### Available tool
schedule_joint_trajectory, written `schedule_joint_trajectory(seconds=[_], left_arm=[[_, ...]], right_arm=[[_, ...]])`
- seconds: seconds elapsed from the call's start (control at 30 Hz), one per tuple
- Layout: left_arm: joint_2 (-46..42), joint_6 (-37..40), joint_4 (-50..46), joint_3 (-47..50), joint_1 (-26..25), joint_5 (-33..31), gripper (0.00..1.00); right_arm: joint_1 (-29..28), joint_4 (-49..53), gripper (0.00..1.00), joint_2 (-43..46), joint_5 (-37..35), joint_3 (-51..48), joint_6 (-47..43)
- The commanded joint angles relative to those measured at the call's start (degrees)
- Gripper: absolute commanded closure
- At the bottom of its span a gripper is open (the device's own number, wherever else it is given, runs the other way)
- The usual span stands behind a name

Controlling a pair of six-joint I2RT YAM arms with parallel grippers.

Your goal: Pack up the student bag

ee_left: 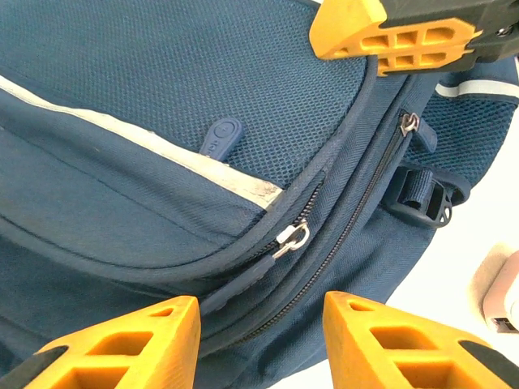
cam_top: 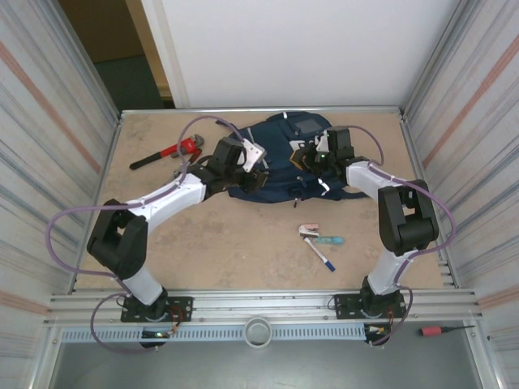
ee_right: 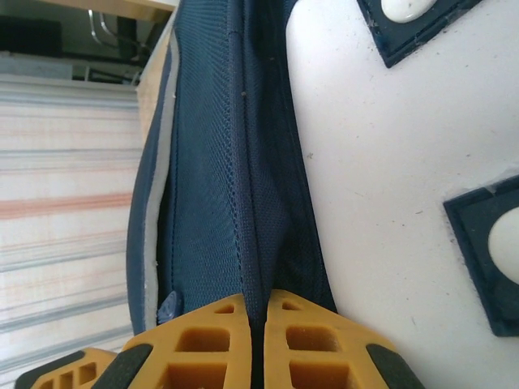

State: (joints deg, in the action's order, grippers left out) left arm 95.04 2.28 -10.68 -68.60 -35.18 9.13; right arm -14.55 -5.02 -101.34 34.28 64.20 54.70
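The student bag, a navy backpack with pale stripes, lies at the back middle of the table. My left gripper is at its left side, and in the left wrist view the left gripper stands open over the bag's zippers. A metal zipper slider with a navy rubber pull lies just beyond the fingertips, untouched. My right gripper is on the bag's right part. In the right wrist view the right gripper is shut on a raised fold of the bag's navy mesh fabric.
A red pipe wrench lies at the back left. Pens and a small pink item lie in front of the bag. A red screwdriver rests off the table at the front right. Striped cloth curtains close in both sides.
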Motion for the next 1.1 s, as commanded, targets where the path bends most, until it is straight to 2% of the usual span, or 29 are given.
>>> schedule_joint_trajectory(seconds=[0.0,0.17,0.4,0.53,0.9,1.07], left_arm=[[2.15,-1.22,-3.30,-3.35,0.46,0.82,0.57],[4.00,-1.72,-4.68,-5.19,0.37,0.10,0.58],[5.23,-2.01,-4.16,-6.38,0.50,-2.82,0.52],[6.78,-1.84,-4.32,-7.82,0.59,-2.01,0.56],[9.98,-1.67,-3.48,-10.82,0.61,-1.50,0.82],[8.32,0.10,-2.50,-9.34,0.59,-0.87,1.00]], right_arm=[[-0.32,-6.28,1.00,2.97,3.27,0.83,1.82],[-0.31,-6.41,1.00,2.98,3.27,0.83,1.82],[-0.48,-6.37,1.00,2.60,3.77,1.01,1.73],[-0.51,-6.41,1.00,2.57,3.99,0.84,1.66],[-1.10,-5.79,1.00,2.35,5.00,0.62,0.90],[0.09,-3.69,1.00,1.86,5.64,0.77,-1.15]])
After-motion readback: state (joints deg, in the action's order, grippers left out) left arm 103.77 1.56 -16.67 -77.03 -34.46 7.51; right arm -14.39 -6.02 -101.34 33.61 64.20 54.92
